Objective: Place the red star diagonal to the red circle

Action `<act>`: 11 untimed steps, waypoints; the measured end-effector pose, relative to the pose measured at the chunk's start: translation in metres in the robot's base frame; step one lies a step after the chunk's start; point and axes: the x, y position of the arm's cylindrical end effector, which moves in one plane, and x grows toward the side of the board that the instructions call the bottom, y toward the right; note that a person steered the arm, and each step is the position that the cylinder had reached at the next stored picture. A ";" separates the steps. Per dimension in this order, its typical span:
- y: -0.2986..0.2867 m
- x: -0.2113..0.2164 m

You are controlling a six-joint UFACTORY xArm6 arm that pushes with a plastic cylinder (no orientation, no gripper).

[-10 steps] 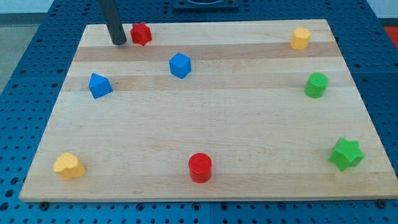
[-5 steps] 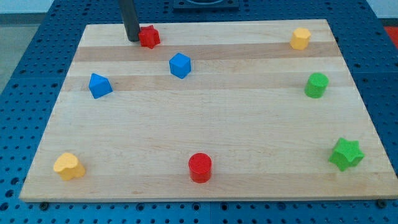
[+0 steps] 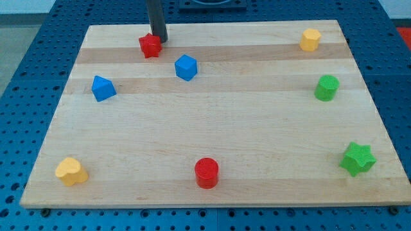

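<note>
Camera view: my tip (image 3: 159,40) touches red star's (image 3: 149,45) upper-right.

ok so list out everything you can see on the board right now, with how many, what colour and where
red star: one, red, near the view's top, left of centre
red circle: one, red, near the view's bottom, centre
blue blocks: two, blue, one below and right of the red star, one toward the view's left
yellow blocks: two, yellow, one at top right, one at bottom left
green cylinder: one, green, right side
green star: one, green, lower right
wooden board: one, light wood, under all blocks
my tip: one dark rod, right at the red star's upper right edge
</note>
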 end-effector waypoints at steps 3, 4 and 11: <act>-0.001 0.065; 0.005 0.023; -0.050 0.124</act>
